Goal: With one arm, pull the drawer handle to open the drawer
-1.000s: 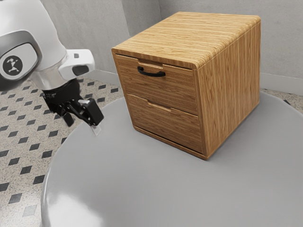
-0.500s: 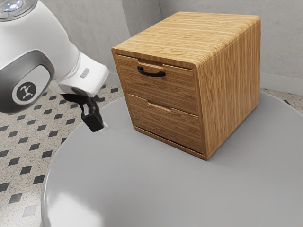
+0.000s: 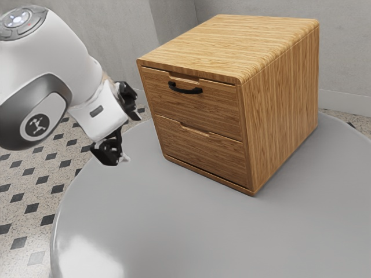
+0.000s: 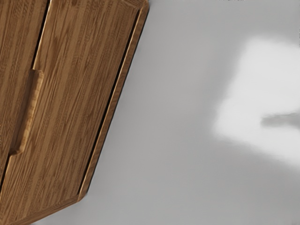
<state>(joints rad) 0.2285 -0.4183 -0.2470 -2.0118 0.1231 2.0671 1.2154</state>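
A bamboo cabinet [image 3: 278, 98] stands on the round grey table [image 3: 203, 226]. Its top drawer [image 3: 194, 104] carries a black handle [image 3: 185, 88] and sits flush, shut. The lower drawer [image 3: 200, 147] has a wooden lip pull [image 3: 194, 131] and is shut too. My gripper [image 3: 110, 154] hangs low over the table's edge at the exterior view's left, well apart from the cabinet and below the black handle's height. In the wrist view the lower drawer front [image 4: 70, 108] and its wooden pull [image 4: 28, 112] appear to the left of the grey tabletop [image 4: 178, 140].
A tiled floor [image 3: 29, 174] with dark diamonds lies beyond the table's edge at the exterior view's left. Grey walls [image 3: 116, 29] stand behind the cabinet. Bare tabletop stretches in front of the cabinet and between it and my hand.
My arm has swung and my hand has turned over, the gripper staying low near the table's edge. Cabinet and both drawers have not moved.
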